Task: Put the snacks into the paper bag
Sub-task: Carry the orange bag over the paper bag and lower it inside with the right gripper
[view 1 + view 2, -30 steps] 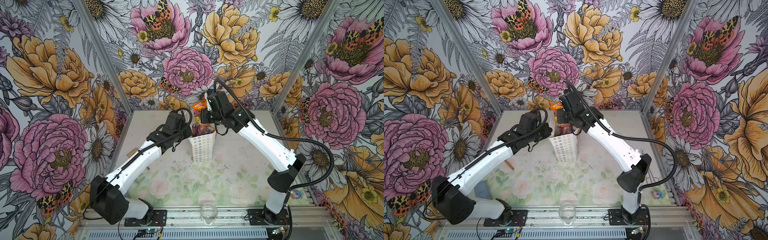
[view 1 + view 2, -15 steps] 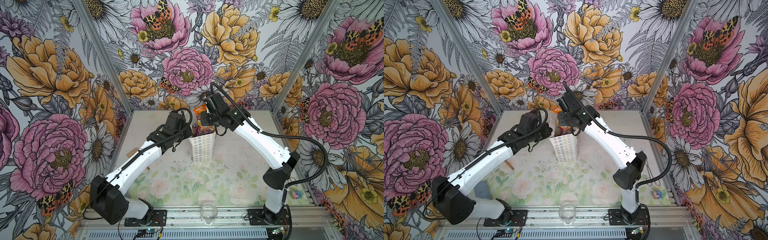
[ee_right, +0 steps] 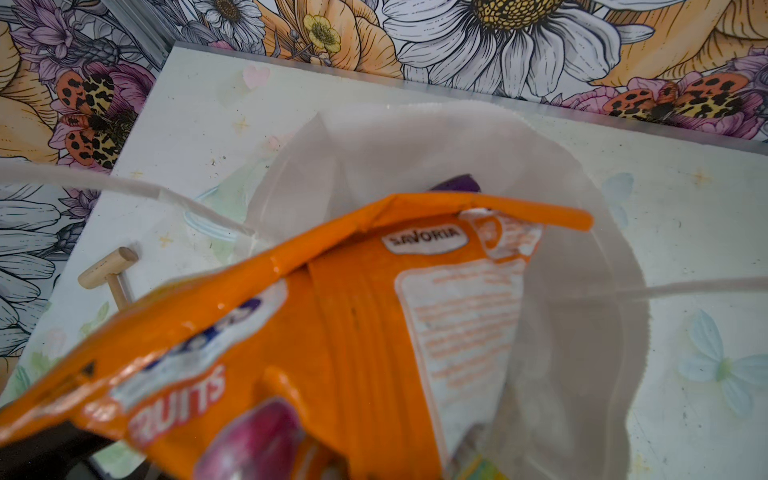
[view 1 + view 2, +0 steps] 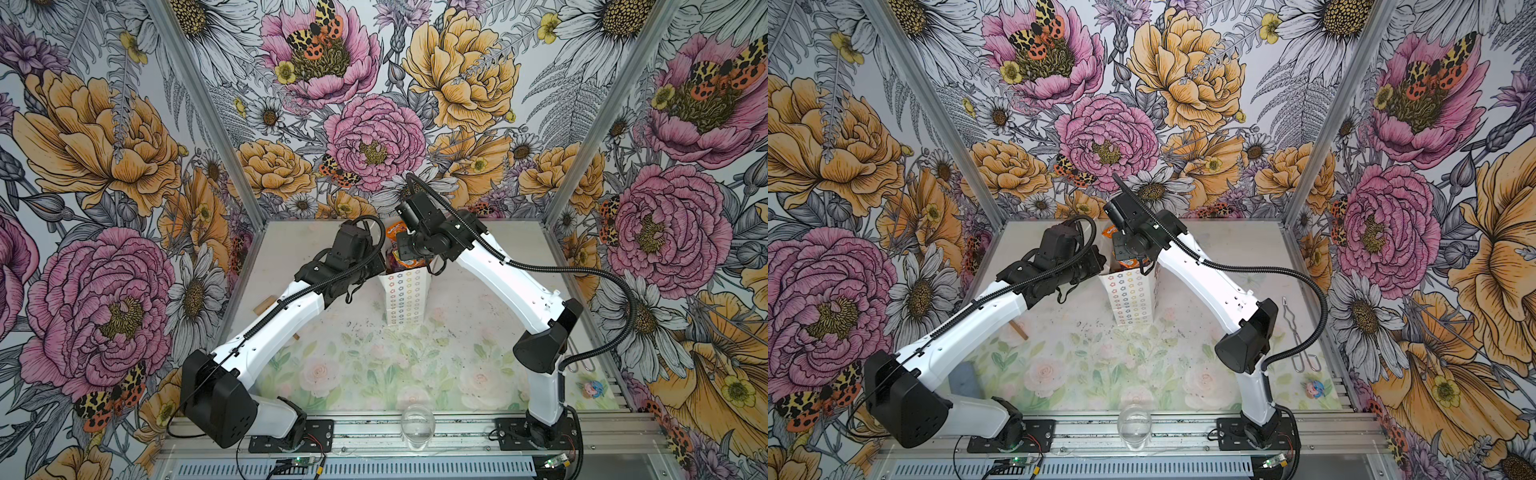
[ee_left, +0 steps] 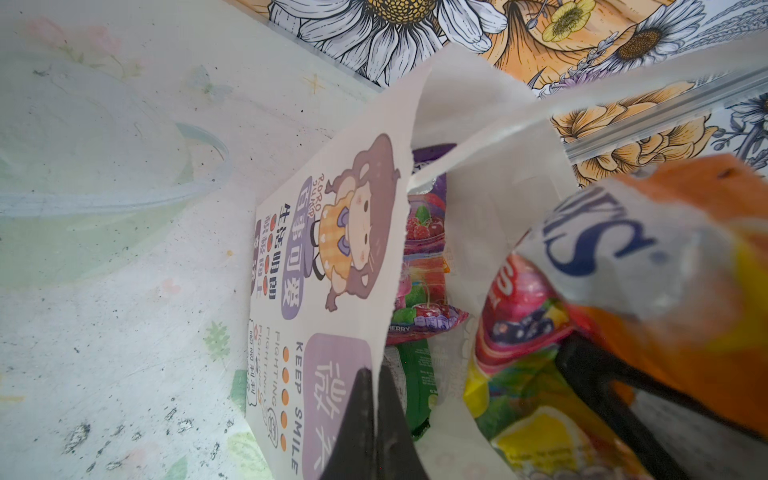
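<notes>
A white paper bag (image 4: 405, 297) (image 4: 1131, 299) stands upright toward the far middle of the table (image 4: 353, 361), between the two arms. The left gripper (image 5: 376, 395) is closed tight on the bag's rim, one finger on each side of the paper wall. The right gripper (image 4: 400, 248) hangs over the bag's open mouth, clamped on an orange packet (image 4: 395, 230) (image 4: 1109, 230). The packet's lower end is down in the mouth and its upper end sticks out above the rim.

Both top views show only the bag's front, with rows of small flower outlines, and a little of the orange packet behind the arms.

The left wrist view looks into the bag (image 5: 332, 249). A purple packet (image 5: 424, 232) and a green packet (image 5: 415, 386) lie inside against the wall, with the orange packet (image 5: 706, 374) beside them and a cartoon girl printed on the bag's outer face.

The right wrist view shows the orange packet's (image 3: 353, 311) back, lettered "SAVORIA" and "FRUITS", covering most of the bag's (image 3: 415, 145) mouth. A purple corner (image 3: 457, 183) peeks out beyond it.

Metal tongs (image 4: 1300, 340) show in full in a top view.
</notes>
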